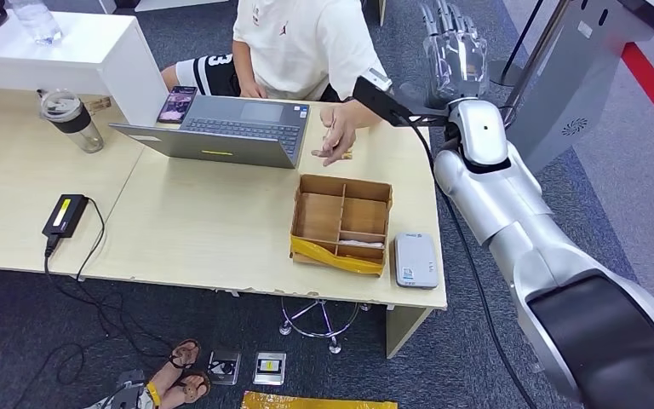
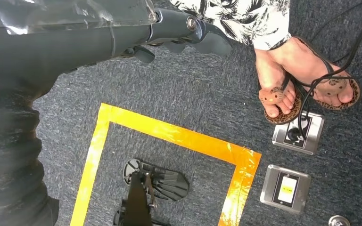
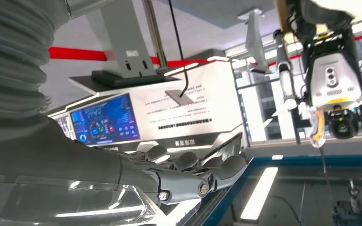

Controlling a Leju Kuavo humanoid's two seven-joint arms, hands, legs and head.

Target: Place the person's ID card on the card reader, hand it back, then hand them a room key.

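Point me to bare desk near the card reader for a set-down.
Free: the wide patch between the charger and the wooden box, below the laptop. Crowded: the card reader fills the right corner; a person's hand rests above the box.

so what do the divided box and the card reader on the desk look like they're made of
Divided box: looks like thin wood or stiff brown board, matte, with slim partition walls; yellow tape runs along its near edge. Which of the two it is, the picture leaves open.
Card reader: probably plastic, a smooth pale grey shell with rounded corners and a small printed label.
Desk: a light wood-look top, likely laminate.
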